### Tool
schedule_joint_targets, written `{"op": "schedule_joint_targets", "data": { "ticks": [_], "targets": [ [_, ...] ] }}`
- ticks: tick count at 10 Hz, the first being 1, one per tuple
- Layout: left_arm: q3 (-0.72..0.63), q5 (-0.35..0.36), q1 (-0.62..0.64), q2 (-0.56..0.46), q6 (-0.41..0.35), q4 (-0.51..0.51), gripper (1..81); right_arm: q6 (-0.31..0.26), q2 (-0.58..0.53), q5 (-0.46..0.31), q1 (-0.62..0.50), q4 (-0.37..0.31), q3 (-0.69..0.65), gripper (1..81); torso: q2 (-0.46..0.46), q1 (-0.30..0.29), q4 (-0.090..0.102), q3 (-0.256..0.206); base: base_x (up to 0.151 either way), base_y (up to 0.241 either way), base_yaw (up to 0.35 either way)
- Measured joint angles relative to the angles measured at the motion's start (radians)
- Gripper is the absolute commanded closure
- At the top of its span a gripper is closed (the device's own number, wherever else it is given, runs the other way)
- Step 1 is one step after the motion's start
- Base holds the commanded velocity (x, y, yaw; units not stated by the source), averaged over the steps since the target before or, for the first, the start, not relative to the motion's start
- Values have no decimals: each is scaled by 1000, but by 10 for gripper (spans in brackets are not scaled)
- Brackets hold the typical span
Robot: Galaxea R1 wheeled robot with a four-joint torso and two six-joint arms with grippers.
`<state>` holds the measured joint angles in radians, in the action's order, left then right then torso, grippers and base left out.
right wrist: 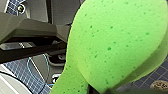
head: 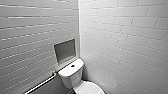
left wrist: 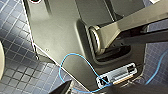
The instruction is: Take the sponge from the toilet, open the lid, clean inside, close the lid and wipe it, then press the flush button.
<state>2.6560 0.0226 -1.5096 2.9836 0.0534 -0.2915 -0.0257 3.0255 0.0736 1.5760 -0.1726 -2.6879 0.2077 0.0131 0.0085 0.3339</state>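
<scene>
**Control:** Right gripper [right wrist: 96, 89], state?

**Operator:** Closed on the sponge [right wrist: 115, 42], by my reading. It hangs pinched above the floor tiles [right wrist: 160, 72]. The toilet [head: 72, 75] stands in the corner, button [head: 72, 66] on top.

**Control:** Advice for the lid?

**Operator:** I hold the squeeze firm and come in low. The lid is cut off at the head view's edge, and the sponge hides the grip point.
</scene>
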Motion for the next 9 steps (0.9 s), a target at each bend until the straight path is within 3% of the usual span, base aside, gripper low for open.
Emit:
{"op": "schedule_joint_targets", "data": {
  "ticks": [7, 9],
  "targets": [
    [0, 0, -1, 0, 0, 0, 10, 0, 16, 4, 7, 0, 0, 811, 0, 0, 0, 0, 0, 0, 0],
    [0, 0, -2, 0, 0, 1, 10, 0, 16, 4, 9, 0, 0, 811, 0, 0, 0, 0, 70, 0, 0]
  ]
}}
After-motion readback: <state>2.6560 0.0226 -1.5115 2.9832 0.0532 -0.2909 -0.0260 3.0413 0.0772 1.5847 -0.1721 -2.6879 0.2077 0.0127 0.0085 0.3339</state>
